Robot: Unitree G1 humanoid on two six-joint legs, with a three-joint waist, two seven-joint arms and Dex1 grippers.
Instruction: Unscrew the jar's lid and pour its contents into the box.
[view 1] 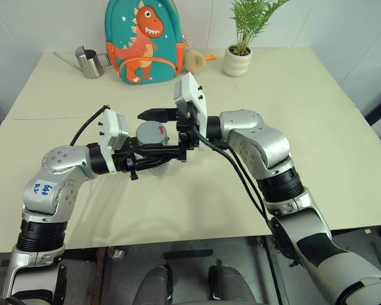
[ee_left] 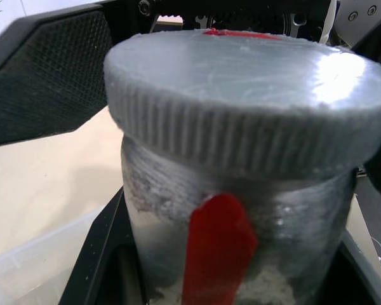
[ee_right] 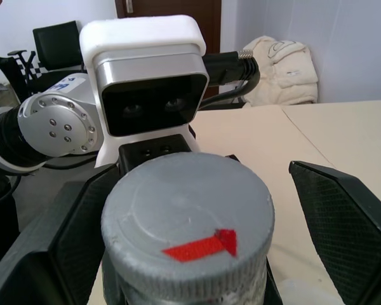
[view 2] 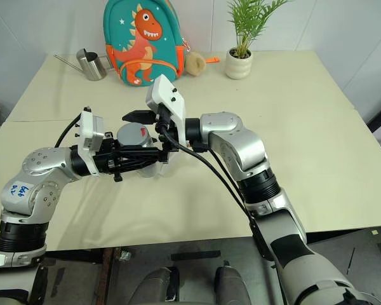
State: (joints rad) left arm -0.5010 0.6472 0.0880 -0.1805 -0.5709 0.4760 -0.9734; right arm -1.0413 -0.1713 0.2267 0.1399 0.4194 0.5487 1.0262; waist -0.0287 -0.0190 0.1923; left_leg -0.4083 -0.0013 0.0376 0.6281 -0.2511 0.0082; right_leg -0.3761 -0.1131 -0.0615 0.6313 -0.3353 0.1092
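jar (view 1: 153,166) sits clamped in your left tool (view 1: 157,152), held upright above the desk (view 1: 178,210), its grey lid (view 1: 152,133) screwed on, red mark up. your right tool (view 1: 162,132) stands wide open, a finger on each side of the lid, not gripping it. farther back you have a watering can (view 1: 89,63), dinosaur backpack (view 1: 143,39) and potted plant (view 1: 240,54).

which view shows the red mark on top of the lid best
The right wrist view: it looks down on the lid, so the whole red mark reads as an arrow. The left wrist view sees the lid edge-on, catching a red sliver at its far rim. The eye views show a small red dot.
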